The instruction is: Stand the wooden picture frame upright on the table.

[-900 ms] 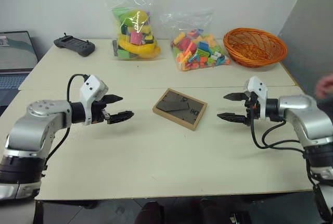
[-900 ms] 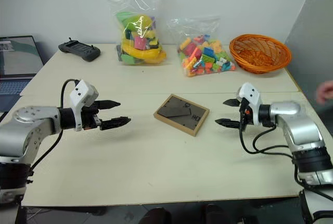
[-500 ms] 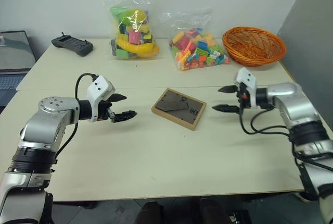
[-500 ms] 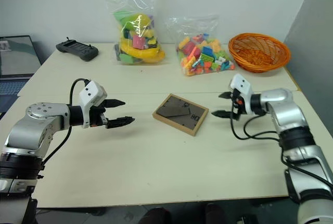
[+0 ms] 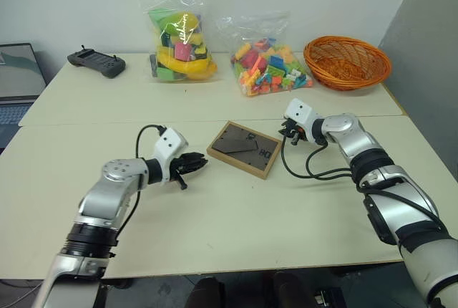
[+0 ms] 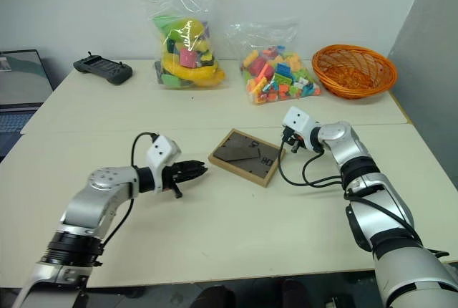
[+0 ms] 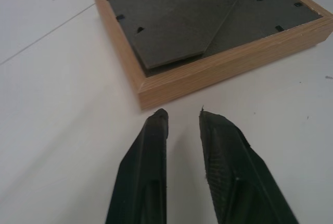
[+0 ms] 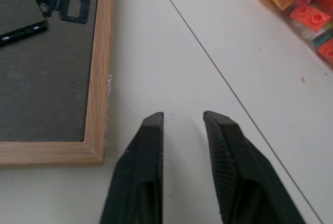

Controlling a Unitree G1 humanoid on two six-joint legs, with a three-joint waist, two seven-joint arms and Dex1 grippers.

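The wooden picture frame (image 5: 243, 149) lies flat, dark back panel and folded stand facing up, in the middle of the cream table (image 5: 215, 229) just in front of its seam. My left gripper (image 5: 200, 163) points at the frame's left corner from a short way off; in its wrist view the fingers (image 7: 156, 146) stand a narrow slit apart, shut on nothing. My right gripper (image 5: 285, 132) sits just off the frame's right corner (image 8: 93, 151), also shut and empty, hovering over bare table.
Along the far edge stand a bag of mixed toys (image 5: 179, 29), a bag of coloured blocks (image 5: 268, 61) and an orange wicker basket (image 5: 347, 61). A black controller (image 5: 96, 62) and a laptop (image 5: 18, 71) are at the far left.
Both arms have come inward to the frame's left and right corners. Both grippers, open earlier, have closed. The frame has stayed flat in place.
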